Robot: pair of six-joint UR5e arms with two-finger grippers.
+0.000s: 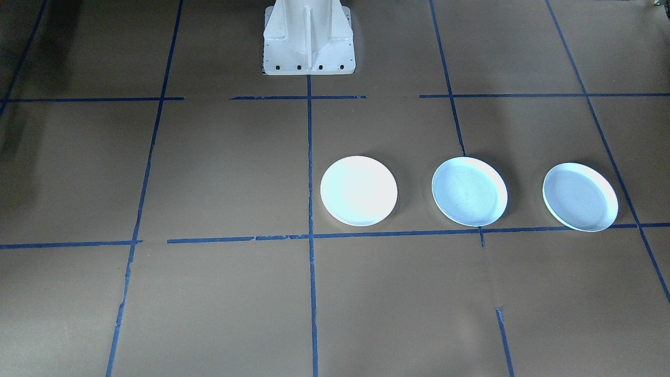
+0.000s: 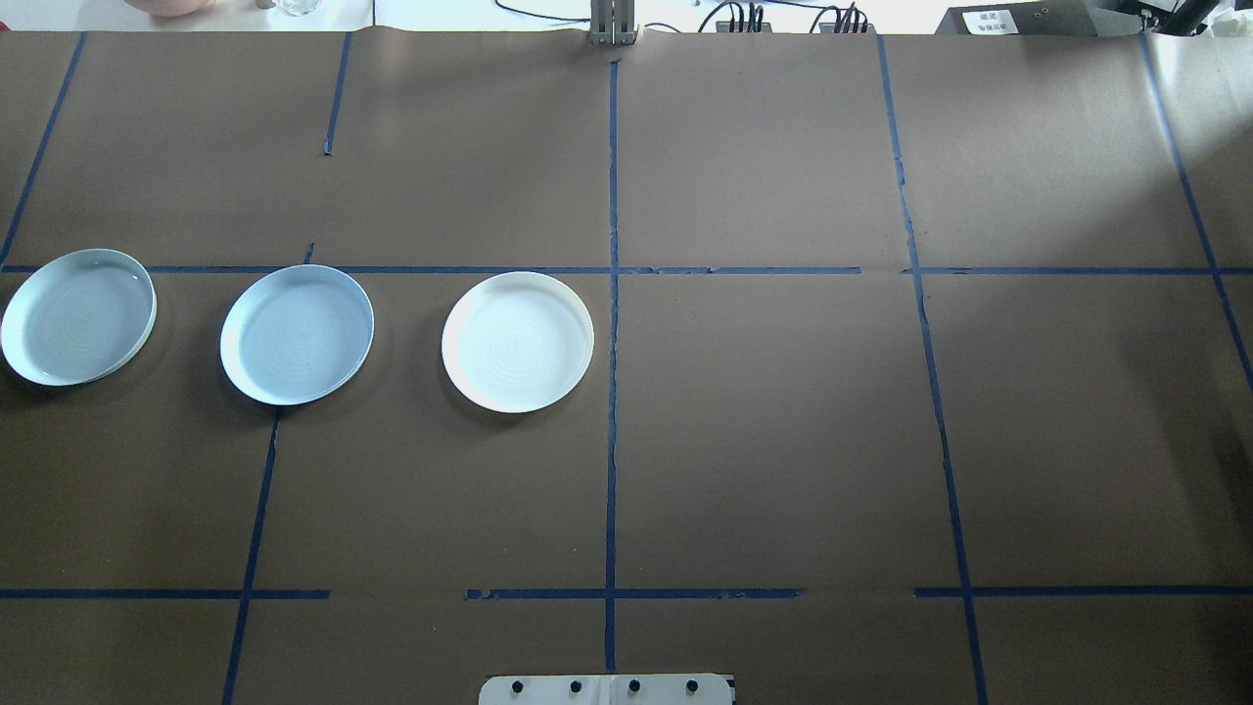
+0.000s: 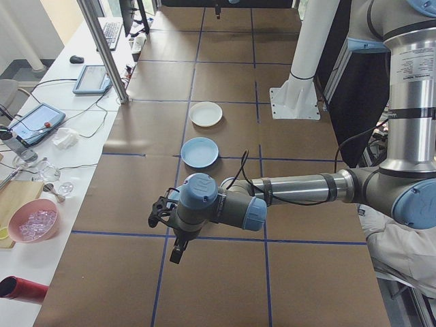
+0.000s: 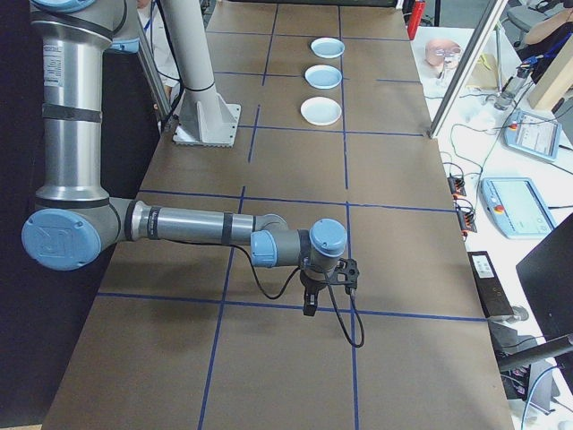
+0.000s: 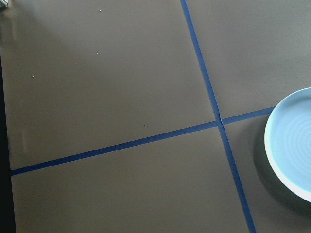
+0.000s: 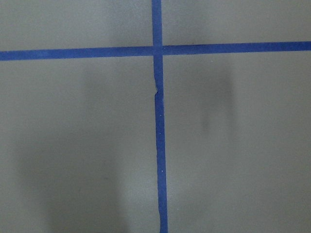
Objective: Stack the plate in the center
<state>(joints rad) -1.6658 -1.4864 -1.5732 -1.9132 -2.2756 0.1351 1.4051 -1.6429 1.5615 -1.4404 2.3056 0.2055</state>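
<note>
Since all three plates are lying apart in a row on the brown worktop (image 2: 783,441), nothing is stacked yet and, by my judgement, the whole task is remaining. The white plate (image 2: 517,341) is sitting just beside the worktop's central tape line, on the robot's left of it; the middle blue plate (image 2: 297,334) is lying further toward the worktop's left end, and the outer blue plate (image 2: 77,315) is resting close to that end. None of them is touching another, and all three are standing empty, rims up, with nothing in them that the pictures show. The white one is probably serving as the base for the stack, being nearest the centre, so both blue plates would need carrying across to it. The left pincer (image 3: 165,212) is hanging well above the worktop's left end, near the outer blue plate, whose rim is showing at the edge of the left wrist view; I cannot tell how its fingers are standing. The right pincer (image 4: 328,278) is hovering over bare paper toward the worktop's right end, well apart from every plate, and its state I likewise cannot tell.
</note>
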